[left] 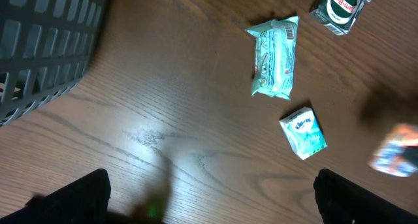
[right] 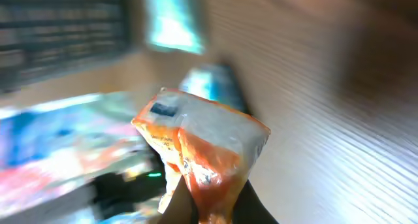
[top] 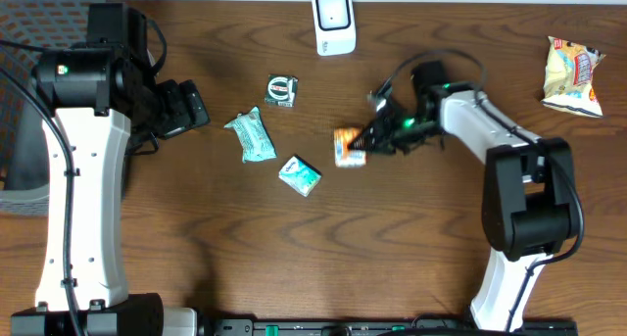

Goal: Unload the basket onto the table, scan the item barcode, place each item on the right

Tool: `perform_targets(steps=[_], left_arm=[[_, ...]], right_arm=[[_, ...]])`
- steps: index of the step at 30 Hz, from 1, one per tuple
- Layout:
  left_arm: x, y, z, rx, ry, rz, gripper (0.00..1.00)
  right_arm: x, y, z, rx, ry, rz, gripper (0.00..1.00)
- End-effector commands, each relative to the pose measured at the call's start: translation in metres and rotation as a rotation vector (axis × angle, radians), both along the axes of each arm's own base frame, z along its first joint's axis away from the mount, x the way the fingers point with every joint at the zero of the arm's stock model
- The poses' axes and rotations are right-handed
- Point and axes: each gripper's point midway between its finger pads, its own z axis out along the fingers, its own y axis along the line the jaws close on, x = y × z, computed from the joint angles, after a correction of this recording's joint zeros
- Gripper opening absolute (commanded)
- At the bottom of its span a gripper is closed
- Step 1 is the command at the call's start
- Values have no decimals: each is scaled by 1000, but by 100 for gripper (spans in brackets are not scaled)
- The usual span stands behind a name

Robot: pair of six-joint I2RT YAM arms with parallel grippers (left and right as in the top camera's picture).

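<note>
STEP: packet gripped, scan pending | right gripper (top: 368, 139): jaws clamped on orange packet (top: 348, 147), mid-table, well short of scanner (top: 334, 23) | left gripper (top: 191, 109): jaws fully spread, empty | NEXT: carry packet to scanner, barcode facing it

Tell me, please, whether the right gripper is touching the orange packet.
Touching. The right wrist view shows the right gripper pinching the orange packet at its lower end.

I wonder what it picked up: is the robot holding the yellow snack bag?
No, the yellow bag lies alone on the table; the right gripper holds an orange packet.
</note>
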Motion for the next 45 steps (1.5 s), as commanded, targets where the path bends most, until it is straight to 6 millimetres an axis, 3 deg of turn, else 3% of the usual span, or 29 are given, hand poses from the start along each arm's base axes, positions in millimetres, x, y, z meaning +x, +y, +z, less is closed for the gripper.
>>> perform_targets(steps=[1,4,9,15,19,24,32,35,38,41,45], left_arm=[[-1,1,-2,-1,10,14,98],[-1,1,-2,-1,10,15,98],[-1,1,-2,-1,10,15,98],[-1,1,-2,-1,10,14,98],[-1,1,-2,-1,10,15,98],[-1,1,-2,-1,10,15,98],[-1,1,-2,-1,10,15,98],[-1,1,-2,-1,10,15,98],[-1,1,-2,-1,10,15,98],[-1,1,-2,-1,10,15,98],[-1,1,-2,-1,10,15,98]], right_arm=[[3,10,69,378,-111,67,1],[2,10,91,497,-163,90,1],[1,14,101,505,-225,117,1],[0,15,128,497,-335,141,1],[8,14,124,330,-322,80,1],[5,20,127,295,-348,90,1],[3,33,112,210,-357,103,1],[8,32,94,94,-331,63,1],[25,17,54,-194,-321,-36,1],[44,-28,6,-680,-331,-205,1],[52,-44,-4,-986,-493,-198,1]])
